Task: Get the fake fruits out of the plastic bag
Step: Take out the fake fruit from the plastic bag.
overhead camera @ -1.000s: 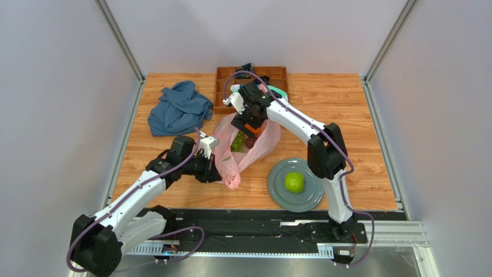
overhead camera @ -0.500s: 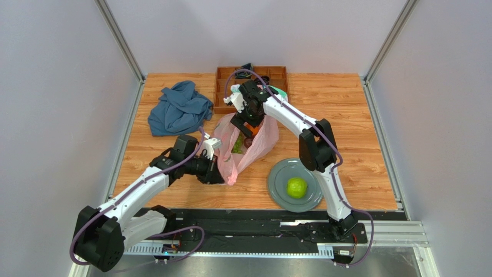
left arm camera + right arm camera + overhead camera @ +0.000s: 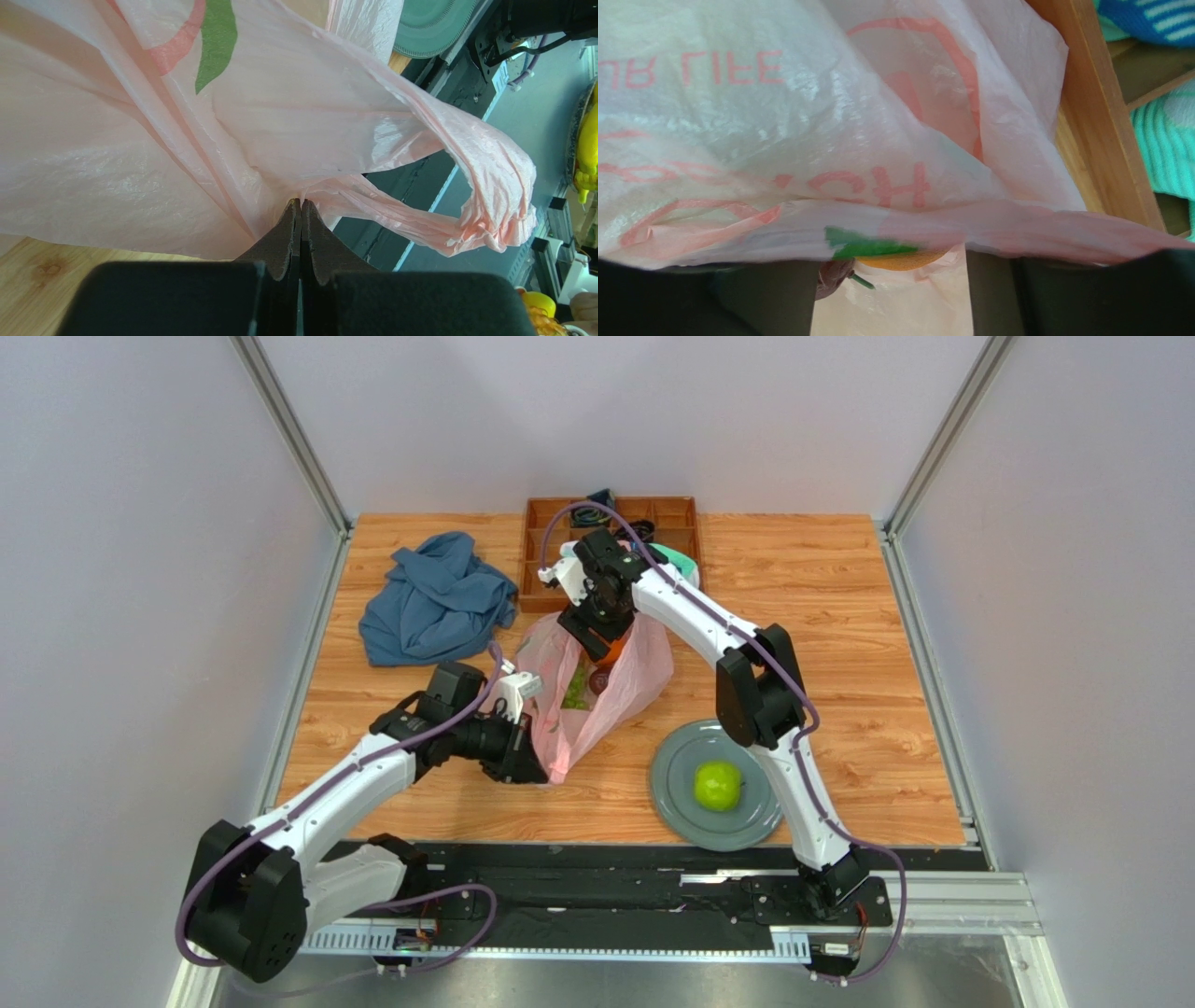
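Fake fruits (image 3: 574,689) were mostly inside the plastic bag (image 3: 638,679), which sat in the middle of the tabletop (image 3: 870,644). One green apple (image 3: 717,784) was already out and lay on the grey plate (image 3: 673,756), near the base of the right arm.

The left gripper (image 3: 301,207) had its jaws pressed together on a pinch of the bag's thin pink edge. It held up the near side of the bag.

The right gripper (image 3: 595,630) was at the far side, pointing down into the bag's mouth. Its jaws stood apart. In the right wrist view an orange (image 3: 906,261) showed just ahead, in the gap between the two fingers (image 3: 766,301). A dark fruit (image 3: 833,274) with a green stalk sat right beside the orange, on its left. A fold of the bag lay across the front of the jaws and over the top of the orange. I could not tell if the fingers touched the orange.

So the right arm was the one close to the fruit, and the left arm was busy with the bag. I think the jaws needed to reach under that fold, so they would close on the orange and not on the bag.
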You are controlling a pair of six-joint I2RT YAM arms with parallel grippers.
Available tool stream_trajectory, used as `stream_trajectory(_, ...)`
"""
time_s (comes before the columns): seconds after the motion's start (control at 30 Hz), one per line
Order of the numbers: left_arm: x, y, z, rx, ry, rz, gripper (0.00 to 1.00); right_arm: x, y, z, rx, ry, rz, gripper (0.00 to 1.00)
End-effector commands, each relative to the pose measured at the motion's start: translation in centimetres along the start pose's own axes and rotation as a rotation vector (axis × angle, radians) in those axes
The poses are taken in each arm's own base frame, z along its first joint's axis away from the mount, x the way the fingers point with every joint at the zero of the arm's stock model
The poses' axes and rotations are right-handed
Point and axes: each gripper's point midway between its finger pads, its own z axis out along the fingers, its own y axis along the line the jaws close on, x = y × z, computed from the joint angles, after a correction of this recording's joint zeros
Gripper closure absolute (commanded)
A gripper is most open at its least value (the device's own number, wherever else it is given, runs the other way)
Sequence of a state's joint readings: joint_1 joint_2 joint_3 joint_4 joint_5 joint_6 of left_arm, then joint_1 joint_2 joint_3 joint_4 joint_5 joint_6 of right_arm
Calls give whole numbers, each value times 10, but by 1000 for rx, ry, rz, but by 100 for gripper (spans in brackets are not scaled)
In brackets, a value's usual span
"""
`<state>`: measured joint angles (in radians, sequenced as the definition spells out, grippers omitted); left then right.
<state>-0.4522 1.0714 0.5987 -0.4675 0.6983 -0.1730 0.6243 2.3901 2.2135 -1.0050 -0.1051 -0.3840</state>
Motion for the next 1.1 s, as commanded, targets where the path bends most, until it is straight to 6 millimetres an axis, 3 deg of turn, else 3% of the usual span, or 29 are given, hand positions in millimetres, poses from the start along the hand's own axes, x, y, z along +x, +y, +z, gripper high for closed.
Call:
stream_trajectory(0.0, -16, -8, -2, 25, -27, 53, 100, -18, -16, -13, 19, -72, 26, 50)
stream_trajectory(0.1, -26, -4, -4, -7, -51, 84, 100, -16, -13, -33, 12, -71, 17, 54)
stream_trajectory(0.17, -44, -2, -7, -38, -95, 127, 100, -17, -3, -58, -32, -91, 7, 54)
stream_trajectory(0.23, -59, -1, -8, -54, -125, 162, 100, -9, 19, -82, -114, -90, -2, 54)
stream_trajectory(0.37, -93, -3, -16, -89, -194, 216, 100, 14, 54, -111, -253, -38, -14, 53)
stream_trajectory(0.53, -110, -2, -21, -121, -235, 258, 100, 37, 85, -141, -374, 26, -49, 51)
stream_trajectory(0.67, -120, 0, -25, -147, -262, 271, 100, 28, 92, -175, -396, -56, -133, 49)
stream_trajectory(0.87, -135, 4, -28, -142, -293, 227, 100, -8, 122, -250, -488, -340, -174, 43)
stream_trajectory(0.9, -138, 6, -31, -143, -303, 213, 100, -17, 128, -256, -521, -395, -174, 41)
stream_trajectory(0.97, -141, 6, -34, -146, -310, 208, 100, -13, 134, -249, -555, -392, -139, 40)
stream_trajectory(1.07, -138, 7, -40, -139, -310, 214, 100, -10, 126, -214, -540, -346, -105, 42)
